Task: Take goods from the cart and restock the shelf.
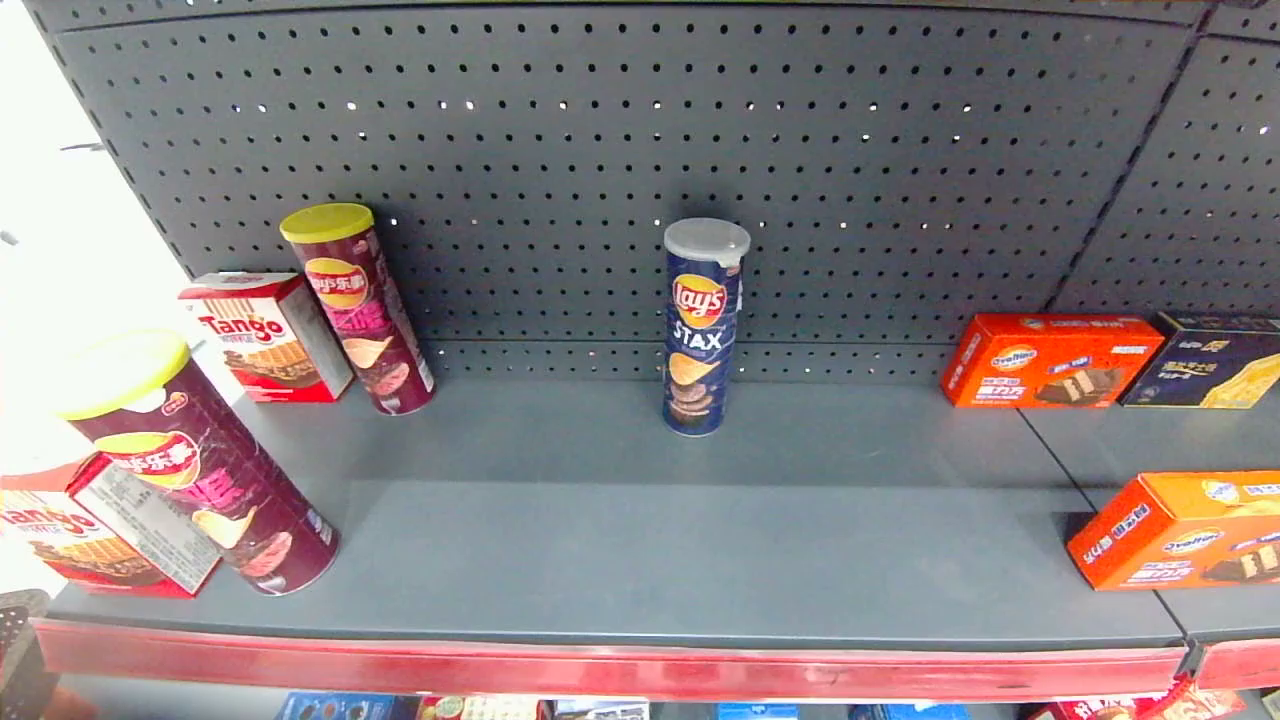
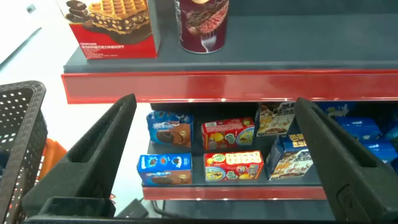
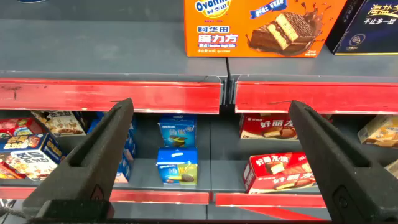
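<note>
The blue chip can (image 1: 700, 325) stands upright at the far middle of the grey shelf (image 1: 620, 540), close against the pegboard (image 1: 620, 130). On the left are 2 yellow-lidded cans, the far maroon can (image 1: 358, 305) and the near maroon can (image 1: 200, 470), each just beside a red wafer box (image 1: 270, 335). On the right lie 2 orange boxes (image 1: 1050, 360) and a dark blue box (image 1: 1215, 360). The left gripper (image 2: 214, 101) and right gripper (image 3: 211, 104) hold nothing, fingers wide apart, facing the lower shelf (image 2: 236, 190). A black mesh basket (image 2: 22, 143) sits left of the left gripper.

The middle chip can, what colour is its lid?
Pale grey lid on a dark blue can, clearest in head view.
</note>
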{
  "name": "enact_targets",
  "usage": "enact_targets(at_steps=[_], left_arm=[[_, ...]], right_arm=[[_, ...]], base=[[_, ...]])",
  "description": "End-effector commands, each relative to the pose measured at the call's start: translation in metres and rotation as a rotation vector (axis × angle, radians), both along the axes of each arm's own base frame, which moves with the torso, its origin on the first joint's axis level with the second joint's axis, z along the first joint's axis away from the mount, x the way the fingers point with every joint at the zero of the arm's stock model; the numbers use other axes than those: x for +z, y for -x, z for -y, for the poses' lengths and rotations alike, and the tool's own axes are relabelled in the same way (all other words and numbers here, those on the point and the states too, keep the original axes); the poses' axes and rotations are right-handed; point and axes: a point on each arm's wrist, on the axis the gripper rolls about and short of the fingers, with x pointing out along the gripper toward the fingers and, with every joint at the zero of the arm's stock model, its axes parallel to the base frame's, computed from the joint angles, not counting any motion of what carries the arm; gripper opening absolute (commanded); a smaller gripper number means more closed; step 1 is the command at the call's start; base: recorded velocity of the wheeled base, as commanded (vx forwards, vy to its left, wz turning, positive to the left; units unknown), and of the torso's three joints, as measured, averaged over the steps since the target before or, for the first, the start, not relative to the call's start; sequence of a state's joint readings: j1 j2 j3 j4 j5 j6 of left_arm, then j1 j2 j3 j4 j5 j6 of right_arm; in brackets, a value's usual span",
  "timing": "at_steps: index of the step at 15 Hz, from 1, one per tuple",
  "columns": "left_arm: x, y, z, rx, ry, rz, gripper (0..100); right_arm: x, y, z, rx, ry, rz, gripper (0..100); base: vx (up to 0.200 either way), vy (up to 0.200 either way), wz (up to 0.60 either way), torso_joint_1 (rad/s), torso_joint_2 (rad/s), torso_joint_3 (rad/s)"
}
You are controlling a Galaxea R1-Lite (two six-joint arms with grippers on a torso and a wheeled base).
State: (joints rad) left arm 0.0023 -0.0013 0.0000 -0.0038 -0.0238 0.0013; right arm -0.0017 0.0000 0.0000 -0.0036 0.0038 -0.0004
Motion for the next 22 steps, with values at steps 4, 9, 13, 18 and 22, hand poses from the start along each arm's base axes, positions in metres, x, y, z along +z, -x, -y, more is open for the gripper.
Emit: enact_targets(at_steps=[4,9,13,18,22], left_arm=[[0.0,0.0,0.0,0.002,0.0,0.0,100],[0.0,0.0,0.0,0.003,0.0,0.0,100],[0.0,0.0,0.0,0.02,0.0,-0.001,100],[0.0,0.0,-0.001,0.052,0.0,-0.001,100],[0.016,0.004,-0.001,0.06,-0.002,0.041,100]], right_arm=[[0.0,0.0,0.0,-0.001,0.0,-0.001,100],[0.0,0.0,0.0,-0.001,0.0,-0.001,100],[0.0,0.0,0.0,-0.001,-0.002,-0.001,100],[0.0,0.0,0.0,-0.001,-0.002,-0.001,100],[0.0,0.0,0.0,-0.001,-0.002,-0.001,100]], base=[[0.0,0.0,0.6,0.005,0.0,0.001],[0.0,0.0,0.6,0.007,0.0,0.004],[0.0,0.0,0.45,0.003,0.0,0.004],[0.0,0.0,0.0,0.0,0.0,0.0],[0.0,0.0,0.0,0.0,0.0,0.0]])
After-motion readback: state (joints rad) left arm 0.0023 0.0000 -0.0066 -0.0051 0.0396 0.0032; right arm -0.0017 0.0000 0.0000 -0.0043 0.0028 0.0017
